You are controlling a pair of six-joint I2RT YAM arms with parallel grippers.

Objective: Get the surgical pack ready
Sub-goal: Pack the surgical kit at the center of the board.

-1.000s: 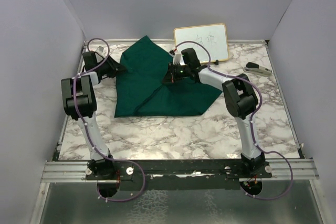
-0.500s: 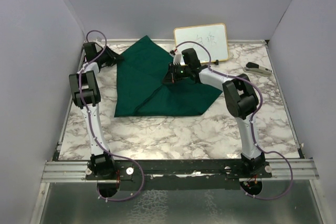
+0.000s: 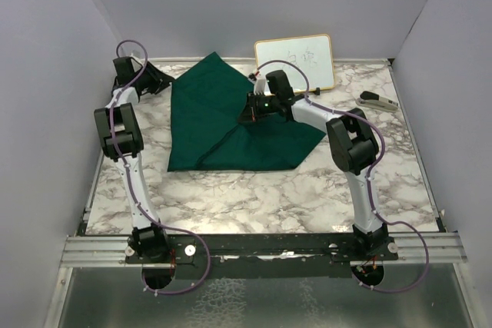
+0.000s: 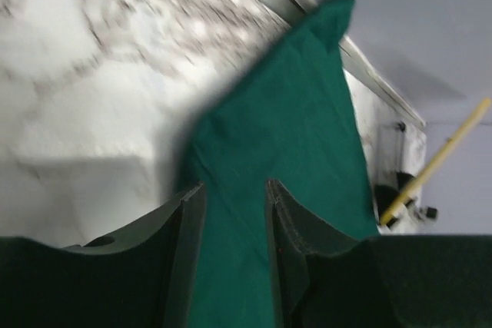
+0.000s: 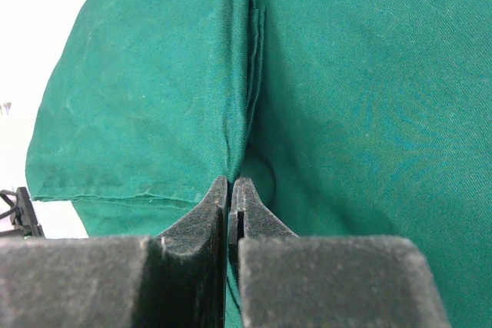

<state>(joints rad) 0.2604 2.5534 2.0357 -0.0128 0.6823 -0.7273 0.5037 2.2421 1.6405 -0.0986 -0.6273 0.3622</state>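
Cloth (image 3: pixel 231 124): uniform dark green, no print. Table (image 3: pixel 307 190) under the cloth: white marble pattern with grey veining. Whiteboard (image 3: pixel 296 61) behind the cloth: white face with faint grey marks, gold frame. Small object (image 3: pixel 377 100) well to the right of the cloth: black and pale grey. Left arm (image 3: pixel 134 182) and right arm (image 3: pixel 361 190), either side of the cloth: white links, black joints. Cables (image 3: pixel 132 41): purple. Walls (image 3: pixel 246 5): plain pale blue-grey.
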